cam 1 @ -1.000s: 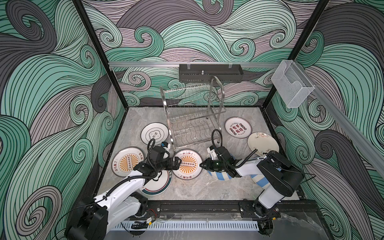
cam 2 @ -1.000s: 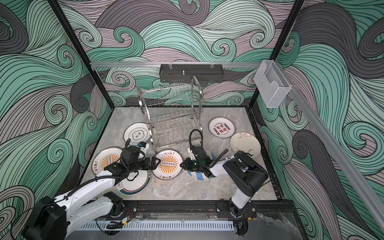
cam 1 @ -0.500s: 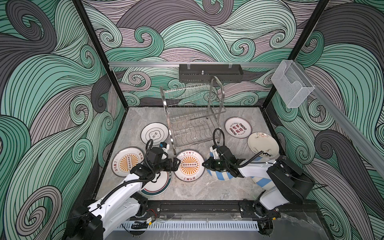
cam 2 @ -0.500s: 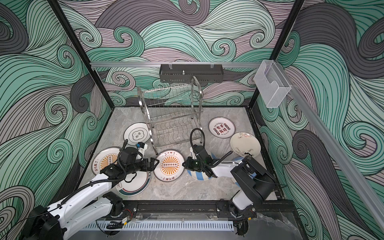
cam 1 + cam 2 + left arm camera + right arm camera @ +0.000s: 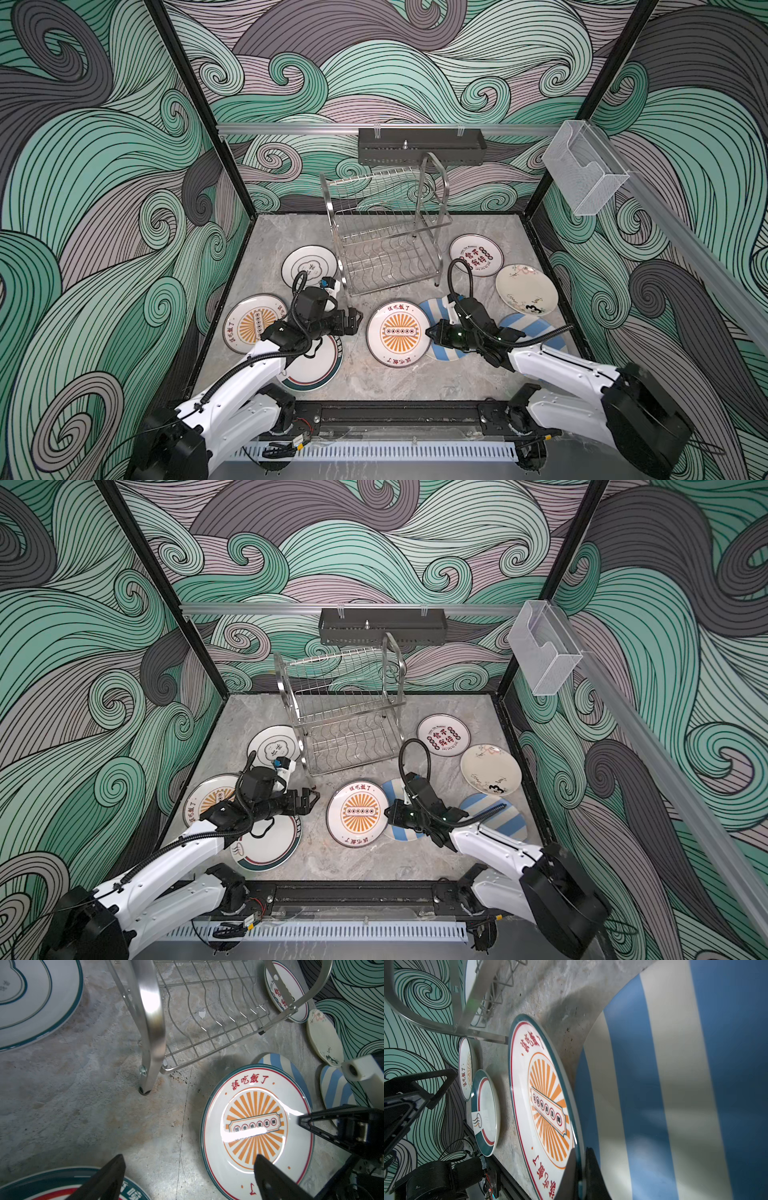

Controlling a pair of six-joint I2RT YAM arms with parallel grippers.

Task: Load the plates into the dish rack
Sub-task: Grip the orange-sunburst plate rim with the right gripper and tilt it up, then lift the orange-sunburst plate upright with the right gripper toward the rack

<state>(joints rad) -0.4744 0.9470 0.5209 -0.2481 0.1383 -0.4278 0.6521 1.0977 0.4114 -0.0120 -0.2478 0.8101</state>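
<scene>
Right fingers [image 5: 595,1180] seemingly pinch rim of sunburst plate [image 5: 546,1105]

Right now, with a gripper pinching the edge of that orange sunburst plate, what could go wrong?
1. The right gripper pinches only the thin rim of the middle sunburst plate; lifted, it could slip or swing.
2. That plate overlaps a blue striped plate, which might get dragged along.
3. The dish rack stands close, so a rising plate could knock its frame.
</scene>
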